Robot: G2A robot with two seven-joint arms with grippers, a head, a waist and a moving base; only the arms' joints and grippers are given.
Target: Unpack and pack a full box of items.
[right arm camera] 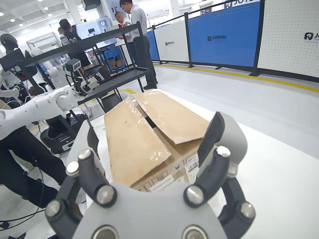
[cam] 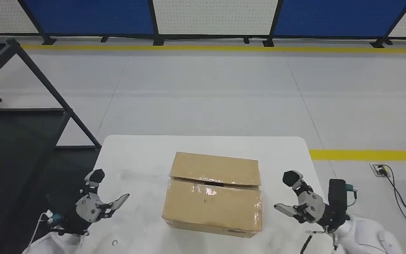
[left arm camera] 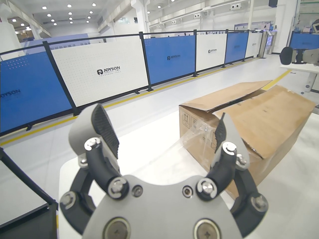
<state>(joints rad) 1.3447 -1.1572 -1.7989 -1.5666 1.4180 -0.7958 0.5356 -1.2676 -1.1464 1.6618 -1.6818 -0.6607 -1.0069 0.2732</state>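
Observation:
A brown cardboard box [cam: 214, 193] sits in the middle of the white table [cam: 139, 159]. Its two top flaps lie nearly closed, with a dark slit between them and clear tape on the surfaces. In the left wrist view the box [left arm camera: 249, 125] stands just beyond my left gripper [left arm camera: 162, 125], which is open and holds nothing. My left gripper [cam: 109, 188] rests near the table's front left, apart from the box. My right gripper [cam: 286, 192] hangs open to the right of the box, also holding nothing; its wrist view looks along the box top [right arm camera: 144, 130] past the open fingers [right arm camera: 216, 135].
A black metal shelf frame [cam: 38, 89] stands off the table's left side. Blue and white fence panels [cam: 209, 16] line the far floor. The table top left and right of the box is bare white.

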